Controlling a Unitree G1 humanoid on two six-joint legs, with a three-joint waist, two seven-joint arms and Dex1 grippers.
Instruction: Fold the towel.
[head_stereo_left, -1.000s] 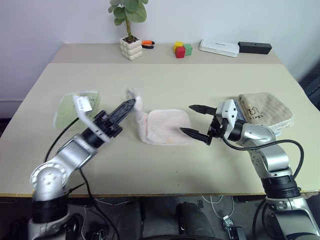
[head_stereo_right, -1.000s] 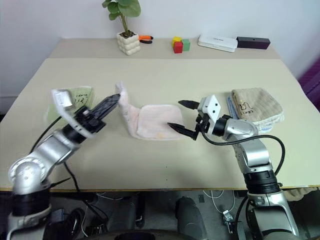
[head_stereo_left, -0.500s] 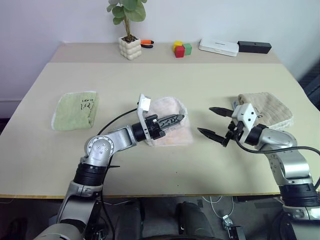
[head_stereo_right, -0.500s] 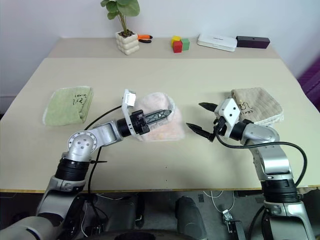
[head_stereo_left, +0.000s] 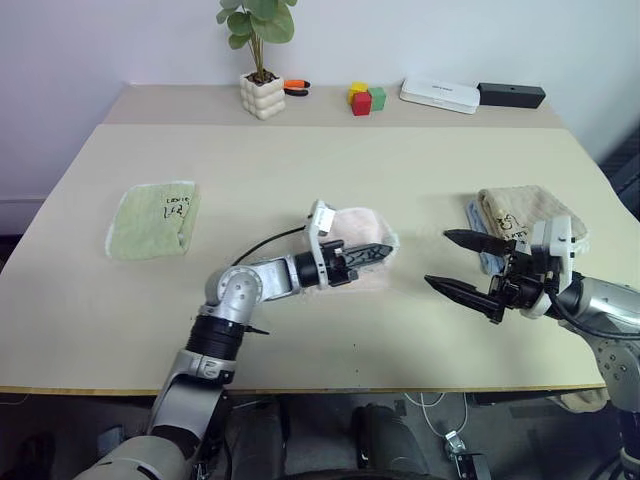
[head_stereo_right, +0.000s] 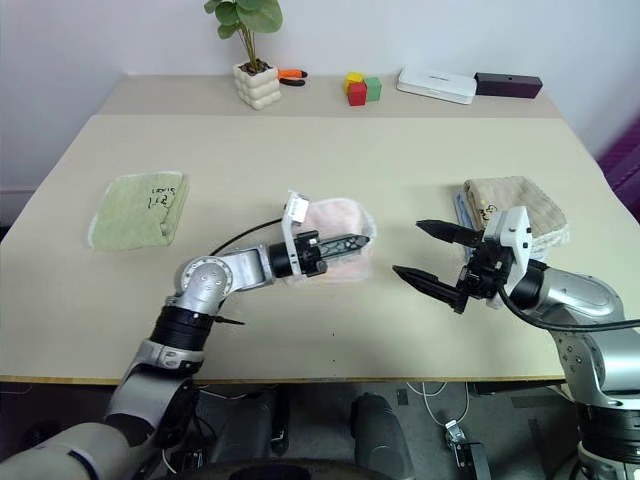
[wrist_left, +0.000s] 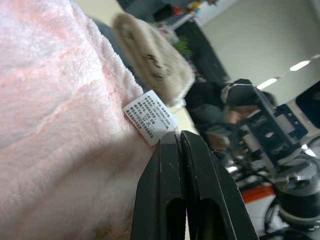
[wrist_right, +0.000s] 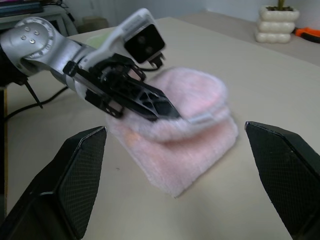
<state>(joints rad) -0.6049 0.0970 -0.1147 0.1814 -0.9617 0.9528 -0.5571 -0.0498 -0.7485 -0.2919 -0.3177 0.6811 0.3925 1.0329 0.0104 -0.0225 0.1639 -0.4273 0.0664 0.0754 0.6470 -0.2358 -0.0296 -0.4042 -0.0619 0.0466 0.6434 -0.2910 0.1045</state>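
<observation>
Pinching towel edge w/ left pincer.

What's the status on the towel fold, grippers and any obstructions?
Left gripper shut on the towel's edge, folded layer over the lower half. Right gripper open, off the towel. Beige towel nearby, not obstructing.

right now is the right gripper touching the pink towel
No, the right gripper hangs open over bare table, off to the side of the pink towel that the left gripper pinches.
</observation>
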